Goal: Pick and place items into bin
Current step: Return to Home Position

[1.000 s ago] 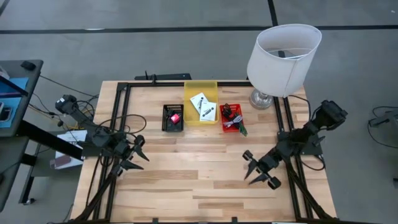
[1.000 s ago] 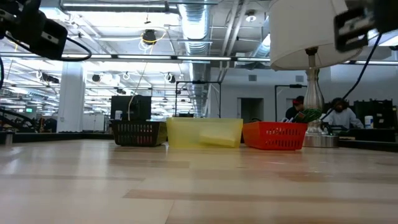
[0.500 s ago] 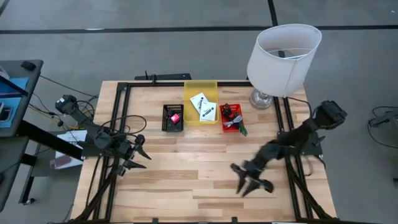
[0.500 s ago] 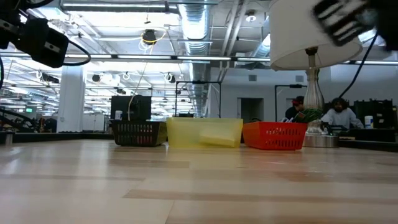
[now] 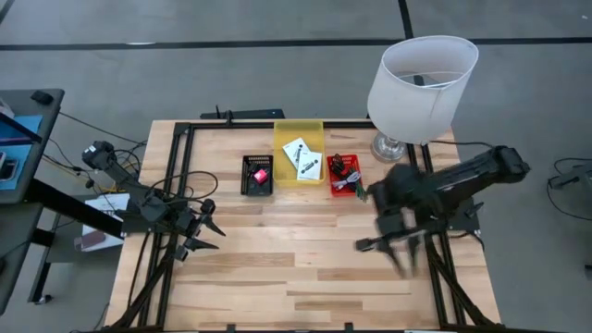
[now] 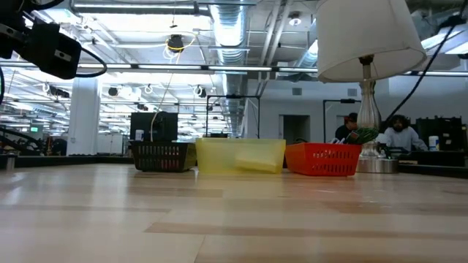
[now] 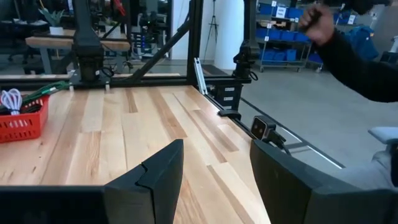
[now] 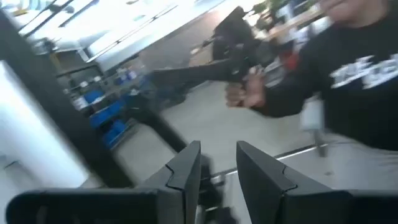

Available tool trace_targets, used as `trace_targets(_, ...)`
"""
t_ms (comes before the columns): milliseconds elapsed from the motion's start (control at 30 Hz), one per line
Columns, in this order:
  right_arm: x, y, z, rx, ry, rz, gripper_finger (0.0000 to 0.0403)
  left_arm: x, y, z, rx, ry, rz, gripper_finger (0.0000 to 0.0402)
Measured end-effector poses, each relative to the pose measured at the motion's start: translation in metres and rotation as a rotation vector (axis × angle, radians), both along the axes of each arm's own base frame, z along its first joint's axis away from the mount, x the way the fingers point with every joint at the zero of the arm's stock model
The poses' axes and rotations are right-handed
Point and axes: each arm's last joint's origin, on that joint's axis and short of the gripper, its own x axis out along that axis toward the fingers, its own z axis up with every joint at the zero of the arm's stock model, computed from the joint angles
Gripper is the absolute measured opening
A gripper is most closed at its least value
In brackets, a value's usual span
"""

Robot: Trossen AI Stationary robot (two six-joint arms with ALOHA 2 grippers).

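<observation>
Two white cards (image 5: 302, 155) with black marks lie in the yellow bin (image 5: 298, 129). A pink-red piece (image 5: 260, 175) sits in the black basket (image 5: 256, 188). Cords and a green stick (image 5: 359, 192) fill the red basket (image 5: 334, 190), which the left wrist view also shows (image 7: 18, 122). My left gripper (image 5: 203, 235) hovers open over the table's left part, touching nothing. My right gripper (image 5: 387, 252), blurred by motion, is open above the right part, near of the red basket; its fingers (image 8: 186, 168) face the room.
A white-shaded lamp (image 5: 421, 74) stands at the far right corner, close to my right arm (image 5: 453, 180). A black frame (image 5: 180, 176) runs round the table. People stand beyond the table (image 8: 348, 81). Bare wood (image 5: 287, 268) lies near of the three containers.
My right arm has swung fast: its gripper went toward the table's left and near edge, then the arm folded back toward the far side, beside the red basket, and the gripper tipped up to face the room. It stayed open. The left gripper kept nearly still.
</observation>
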Motion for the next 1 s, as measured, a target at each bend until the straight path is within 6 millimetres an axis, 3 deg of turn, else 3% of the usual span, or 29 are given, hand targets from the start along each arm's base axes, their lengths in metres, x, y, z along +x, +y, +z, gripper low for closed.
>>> trace_targets(133,-0.04,-0.012,0.029,-0.005,-0.026,0.021,0.0098,0.0,0.0,0.0,-0.014,0.011,0.0,0.0178)
trace_targets(267,-0.088,-0.025,0.051,0.035,-0.2,0.014,0.0098,0.0,0.0,-0.001,-0.025,0.021,0.001,0.0178)
trace_targets(400,-0.134,-0.034,0.048,0.081,-0.39,0.027,0.0098,0.0,0.0,-0.001,-0.028,0.022,0.001,0.0178)
trace_targets(500,-0.157,-0.038,0.028,0.106,-0.477,0.042,0.0098,0.0,0.0,-0.001,-0.028,0.022,0.001,0.0178)
trace_targets(633,-0.179,-0.041,-0.012,0.136,-0.562,0.071,0.0098,0.0,0.0,-0.001,-0.029,0.021,0.002,0.0178)
trace_targets(1000,-0.189,-0.037,-0.128,0.188,-0.64,0.138,0.0098,0.001,0.001,-0.001,-0.029,0.018,0.054,0.0178)
